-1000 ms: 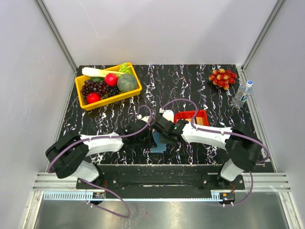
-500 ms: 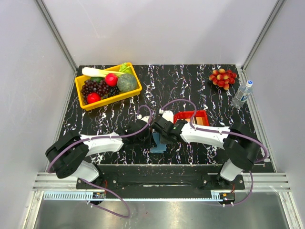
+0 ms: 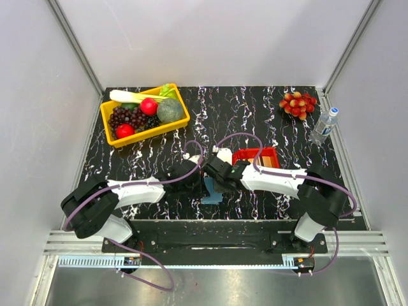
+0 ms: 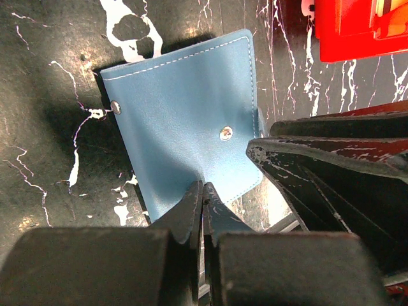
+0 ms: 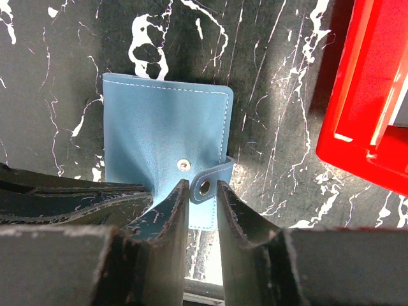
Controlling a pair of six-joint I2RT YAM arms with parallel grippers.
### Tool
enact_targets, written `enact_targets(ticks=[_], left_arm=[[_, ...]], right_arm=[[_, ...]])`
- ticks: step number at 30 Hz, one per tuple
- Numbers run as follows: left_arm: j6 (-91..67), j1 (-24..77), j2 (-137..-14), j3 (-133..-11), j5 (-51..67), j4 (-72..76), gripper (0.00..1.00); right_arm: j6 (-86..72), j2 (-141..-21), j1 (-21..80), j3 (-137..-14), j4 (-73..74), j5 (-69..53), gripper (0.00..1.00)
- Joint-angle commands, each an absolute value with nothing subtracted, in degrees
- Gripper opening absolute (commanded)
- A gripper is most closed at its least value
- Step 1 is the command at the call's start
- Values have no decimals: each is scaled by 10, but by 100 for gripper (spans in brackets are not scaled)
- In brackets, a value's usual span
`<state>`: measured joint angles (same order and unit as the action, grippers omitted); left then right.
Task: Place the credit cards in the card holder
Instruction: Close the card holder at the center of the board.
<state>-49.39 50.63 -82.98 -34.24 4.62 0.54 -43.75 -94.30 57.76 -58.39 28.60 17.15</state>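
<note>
The steel-blue card holder [image 4: 185, 121] lies closed and flat on the black marbled table, also in the right wrist view [image 5: 159, 127] and partly hidden under both grippers in the top view [image 3: 212, 196]. My left gripper [image 4: 203, 186] is shut, its tips resting on the holder's near edge. My right gripper [image 5: 203, 186] is narrowly open, its fingertips either side of the holder's snap flap [image 5: 205, 187]. The credit cards [image 3: 270, 164] lie in the red tray [image 3: 250, 153]; only an orange-tan edge shows.
The red tray [image 5: 357, 95] sits just right of the holder, close to my right gripper. A yellow bin of fruit and vegetables [image 3: 145, 113] stands far left. A bunch of red fruit [image 3: 298, 103] and a water bottle [image 3: 324, 125] stand far right.
The right arm has stayed nearly still over the holder. The left arm and the holder have not visibly moved.
</note>
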Motion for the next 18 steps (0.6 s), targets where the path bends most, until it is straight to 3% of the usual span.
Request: enact_targets(ticks=[1,9,12,14,18], left_arm=[[-491,512,-832,-330,37,-6,0],[-490,512,-834,-333,38,-7,0],[-491,511,-836,-333,39,-6,0],[-490,512,-836,-333,40,-6,0],[-491,511,-836,-331,40,-4,0]], right_arm=[[-441,-920,584,-594,284,197,29],[-443,-913,584,-590,279,199,23],[-443,-911,584,-588,278,198,30],[-443,-910,584,-585,272,196,24],[-443,-911,584,-584,272,195,24]])
